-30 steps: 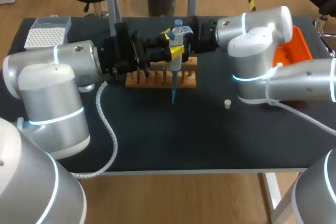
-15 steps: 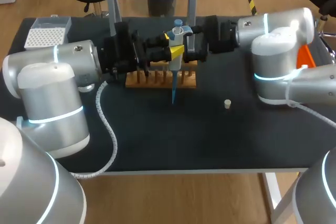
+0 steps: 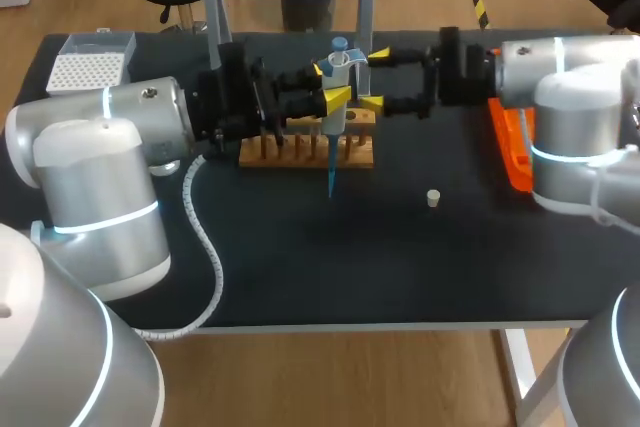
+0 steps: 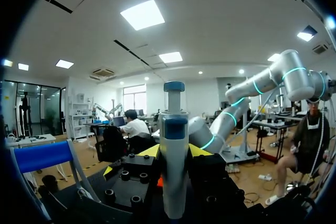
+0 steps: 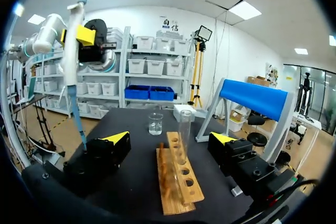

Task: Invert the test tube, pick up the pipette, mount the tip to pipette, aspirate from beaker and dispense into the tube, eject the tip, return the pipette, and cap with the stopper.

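Pipette in left end effector

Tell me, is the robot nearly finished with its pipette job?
Not yet. Done: the test tube stands mouth up in the wooden rack. In hand: the left gripper holds the pipette, blue tip mounted. Apparently left: drawing from the beaker, dispensing, ejecting the tip, returning the pipette, capping; the stopper lies on the table.

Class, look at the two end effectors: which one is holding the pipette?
The left end effector, entering from the head view's left: it clamps the pipette upright above the table. The right end effector stands open, gripping nothing.
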Motion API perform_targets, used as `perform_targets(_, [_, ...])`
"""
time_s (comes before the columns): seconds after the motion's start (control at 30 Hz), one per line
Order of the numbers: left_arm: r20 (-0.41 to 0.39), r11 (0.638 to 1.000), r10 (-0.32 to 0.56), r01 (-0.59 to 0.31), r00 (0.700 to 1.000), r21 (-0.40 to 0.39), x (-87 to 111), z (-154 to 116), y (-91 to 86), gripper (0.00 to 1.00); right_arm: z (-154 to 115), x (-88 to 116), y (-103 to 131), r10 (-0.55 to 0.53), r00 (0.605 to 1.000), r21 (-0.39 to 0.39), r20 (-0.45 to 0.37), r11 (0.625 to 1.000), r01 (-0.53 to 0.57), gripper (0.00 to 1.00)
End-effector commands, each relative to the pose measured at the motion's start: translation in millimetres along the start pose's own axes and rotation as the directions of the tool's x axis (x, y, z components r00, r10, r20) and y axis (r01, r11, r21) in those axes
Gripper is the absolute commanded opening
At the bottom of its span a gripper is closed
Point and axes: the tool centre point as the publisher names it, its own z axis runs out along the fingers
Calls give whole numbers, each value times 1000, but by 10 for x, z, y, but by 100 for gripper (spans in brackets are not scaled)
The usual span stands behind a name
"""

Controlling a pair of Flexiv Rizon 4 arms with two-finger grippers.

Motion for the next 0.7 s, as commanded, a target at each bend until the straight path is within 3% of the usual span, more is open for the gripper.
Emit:
perform_targets(0.03, [6,1000,1,-1,1000,1,13,11,2,0,-334,183,99,15,1000,-21,13,1000,-15,100])
perform_targets(0.37, [6,1000,1,-1,1000,1,13,11,2,0,-559,547,311,36,999,-72,-20,997,-37,100])
perform_targets(0.7, [6,1000,1,-1,1000,1,13,11,2,0,-531,853,449,71,996,-141,-53,987,-78,100])
